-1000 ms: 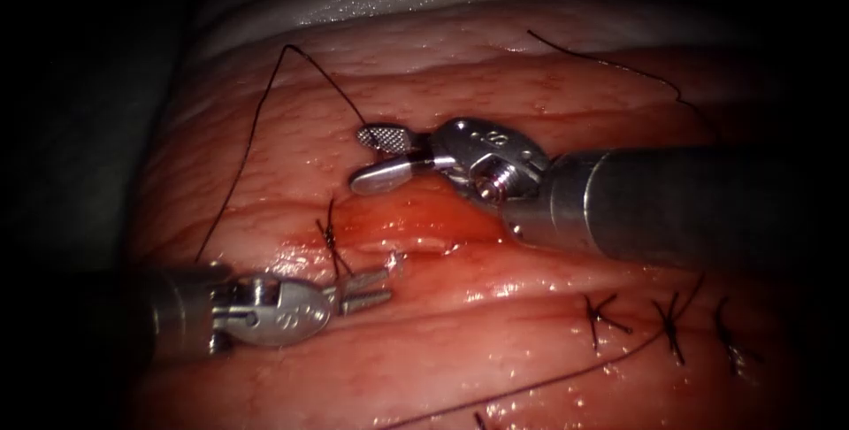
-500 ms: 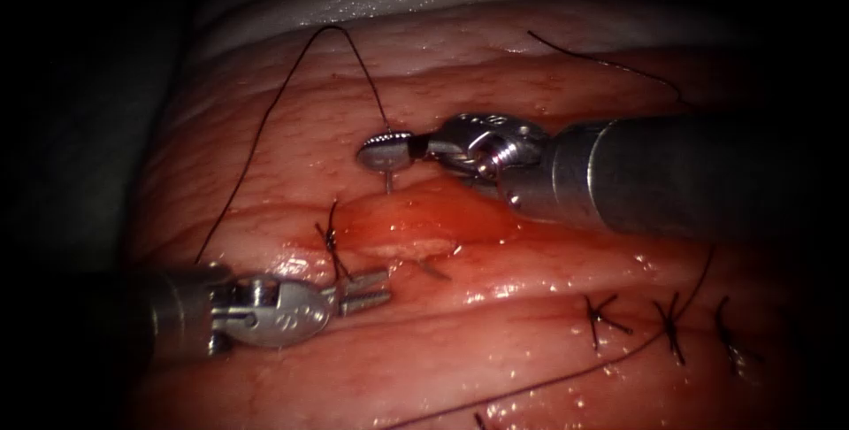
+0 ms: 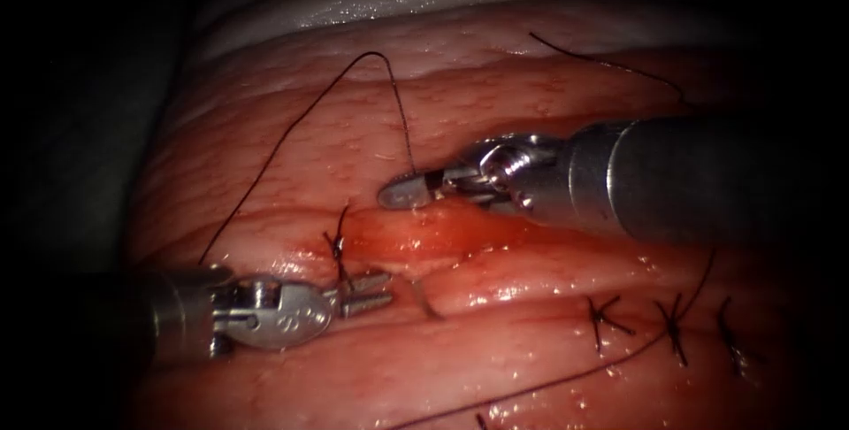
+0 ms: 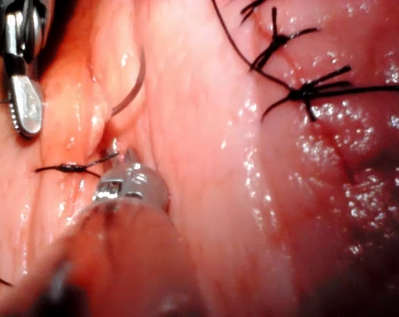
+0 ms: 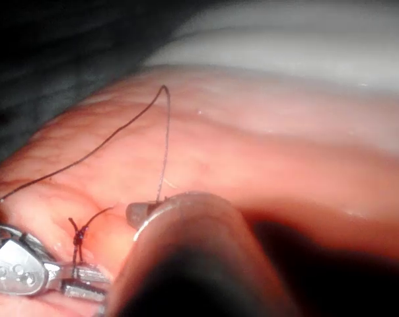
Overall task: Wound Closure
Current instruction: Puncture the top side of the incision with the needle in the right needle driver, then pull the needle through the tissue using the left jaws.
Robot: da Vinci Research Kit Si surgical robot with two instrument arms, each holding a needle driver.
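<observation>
My right tool (image 3: pixel 396 193) comes in from the right, its jaws shut on the tail end of the curved needle, just above the open cut (image 3: pixel 416 240). The needle runs through the tissue, and its tip (image 3: pixel 426 300) pokes out of the lower lip of the cut; the left wrist view shows that tip (image 4: pixel 132 86) as well. From the right jaws, dark thread (image 3: pixel 301 125) arcs up and then down to the left. My left tool (image 3: pixel 386 288) lies low on the left beside the tip, jaws slightly apart, nothing seen between them.
A tied stitch (image 3: pixel 339 249) crosses the left end of the cut, just above the left tool. Three more tied stitches (image 3: pixel 672 324) sit at the lower right. A long thread tail (image 3: pixel 548 383) trails across the lower tissue, and another strand (image 3: pixel 610 63) lies at the upper right.
The right jaws went from open to shut on the needle's tail, then rolled down and right. The needle tip came out of the lower lip. The left tool stayed still.
</observation>
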